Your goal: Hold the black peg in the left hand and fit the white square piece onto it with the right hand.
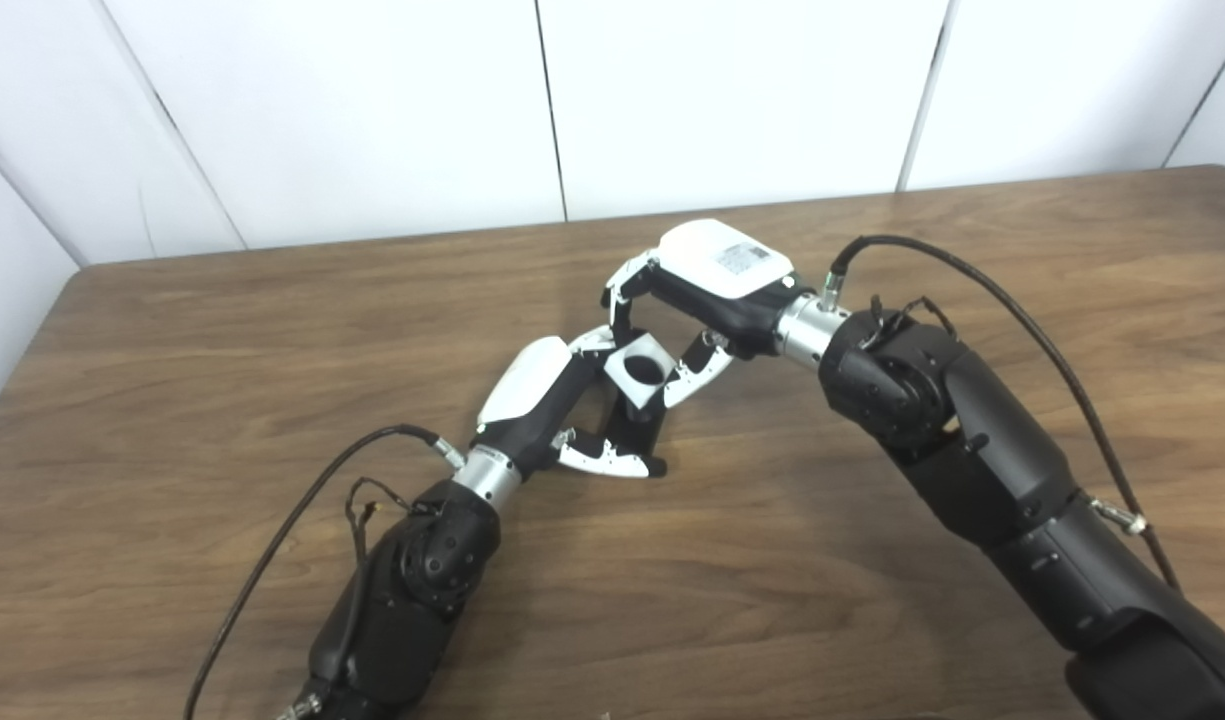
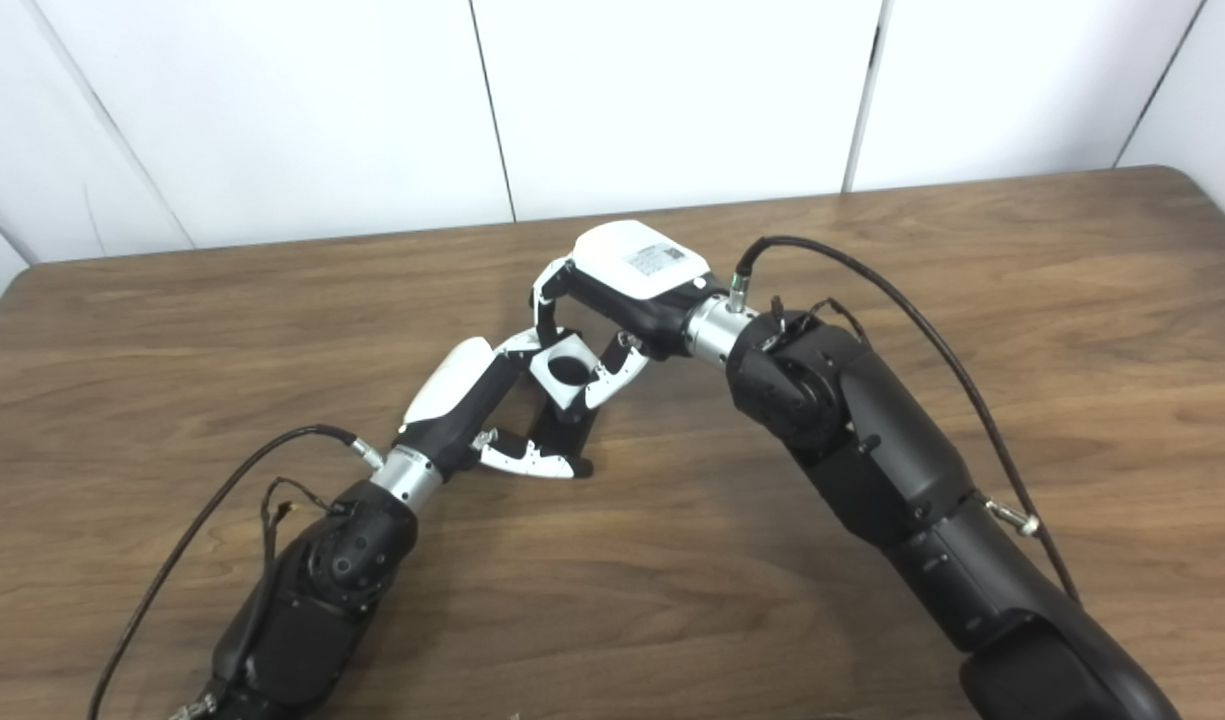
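My left hand (image 1: 557, 405) is part open around the black peg (image 1: 637, 432) and holds it low over the wooden table (image 1: 222, 340), its thumb under the peg's lower end. The white square piece (image 1: 640, 372), with a dark round hole in its face, sits at the peg's upper end. My right hand (image 1: 694, 292) comes in from the right and is shut on the white piece, fingers on its far side and thumb on its near right side. The same shows in the right eye view: peg (image 2: 562, 432), white piece (image 2: 568, 372). How deep the peg sits in the hole is hidden.
Black cables (image 1: 302, 500) run along both forearms, one by the left arm and one by the right arm (image 1: 1032, 330). A white panelled wall (image 1: 672, 100) stands behind the table's far edge. The table's left edge is near the picture's left side.
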`<action>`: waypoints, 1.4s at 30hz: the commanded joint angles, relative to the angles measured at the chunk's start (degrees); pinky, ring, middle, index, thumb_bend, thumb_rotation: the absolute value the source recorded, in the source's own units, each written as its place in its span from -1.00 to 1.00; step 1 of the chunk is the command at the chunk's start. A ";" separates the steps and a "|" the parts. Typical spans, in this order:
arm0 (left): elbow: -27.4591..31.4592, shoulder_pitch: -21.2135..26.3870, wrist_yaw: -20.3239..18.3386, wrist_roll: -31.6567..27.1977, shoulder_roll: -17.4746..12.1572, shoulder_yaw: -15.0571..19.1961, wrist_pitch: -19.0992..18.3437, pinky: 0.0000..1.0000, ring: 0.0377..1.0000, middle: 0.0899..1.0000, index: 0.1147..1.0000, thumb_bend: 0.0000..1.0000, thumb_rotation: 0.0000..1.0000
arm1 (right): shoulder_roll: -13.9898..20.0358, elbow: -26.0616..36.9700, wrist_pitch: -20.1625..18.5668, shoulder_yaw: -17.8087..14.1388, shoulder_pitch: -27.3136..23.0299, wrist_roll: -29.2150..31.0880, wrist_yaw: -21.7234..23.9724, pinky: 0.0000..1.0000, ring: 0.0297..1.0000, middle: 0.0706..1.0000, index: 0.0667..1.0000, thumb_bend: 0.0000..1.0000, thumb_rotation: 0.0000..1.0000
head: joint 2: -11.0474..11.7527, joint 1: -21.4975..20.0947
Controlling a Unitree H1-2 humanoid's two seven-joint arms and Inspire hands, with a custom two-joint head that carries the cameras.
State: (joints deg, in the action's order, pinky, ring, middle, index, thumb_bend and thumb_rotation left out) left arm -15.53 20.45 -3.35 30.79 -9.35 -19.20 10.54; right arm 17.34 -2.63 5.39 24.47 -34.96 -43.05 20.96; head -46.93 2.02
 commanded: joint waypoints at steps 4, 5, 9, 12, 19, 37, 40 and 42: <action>0.91 0.59 -0.77 -0.37 -0.57 0.03 -0.18 0.65 0.85 0.74 0.13 0.65 -0.68 | 0.18 -1.25 1.40 0.38 -1.54 -0.16 -0.72 0.54 0.57 0.47 -0.11 0.04 -0.72 | -0.10 0.05; 0.87 0.60 -0.75 -0.47 -0.56 0.07 -0.14 0.65 0.85 0.74 0.12 0.65 -0.69 | 0.23 -1.37 1.46 0.37 -1.55 -0.14 -0.82 0.54 0.57 0.47 -0.11 0.04 -0.72 | -0.11 0.04; 0.93 0.68 -0.89 -0.59 -0.58 0.07 -0.29 0.65 0.84 0.74 0.12 0.65 -0.69 | 0.28 -1.97 1.60 0.34 -1.61 -0.16 -1.05 0.52 0.56 0.47 -0.11 0.04 -0.72 | -0.11 0.09; 1.12 0.69 -1.09 -0.53 -0.58 0.00 -0.66 0.66 0.84 0.74 0.12 0.64 -0.69 | 0.16 -2.45 1.38 0.30 -1.52 -0.23 -0.99 0.53 0.56 0.47 -0.11 0.04 -0.72 | -0.22 0.25; 0.39 0.69 -0.63 -0.35 -0.58 0.15 -0.50 0.62 0.84 0.74 0.13 0.65 -0.71 | -0.02 -2.18 0.74 0.33 -1.20 0.22 -0.44 0.55 0.55 0.48 -0.08 0.04 -0.70 | -0.27 0.15; 0.19 0.22 -0.87 1.43 -0.46 -0.32 -3.78 0.56 0.82 0.73 0.27 0.75 -0.67 | 1.18 0.06 -1.22 -0.01 -0.92 -0.05 2.77 0.62 0.61 0.60 0.40 0.58 -0.45 | -0.58 -0.34; 0.02 0.16 -0.62 2.16 -0.61 -0.40 -4.43 0.55 0.81 0.74 0.32 0.79 -0.61 | 1.27 0.31 -1.75 -0.12 -0.88 -0.10 3.77 0.65 0.63 0.62 0.40 0.62 -0.45 | -0.62 -0.26; 0.04 0.12 -0.62 2.33 -0.66 -0.34 -4.74 0.56 0.82 0.74 0.33 0.81 -0.58 | 1.44 0.64 -2.56 0.03 -1.01 -0.45 4.95 0.69 0.67 0.65 0.43 0.67 -0.41 | -0.66 -0.31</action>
State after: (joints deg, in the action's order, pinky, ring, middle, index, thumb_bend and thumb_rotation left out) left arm -15.27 20.70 -2.80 32.02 -9.27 -19.22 8.48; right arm 18.47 -3.75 3.79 24.62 -34.18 -43.14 25.07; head -47.55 1.67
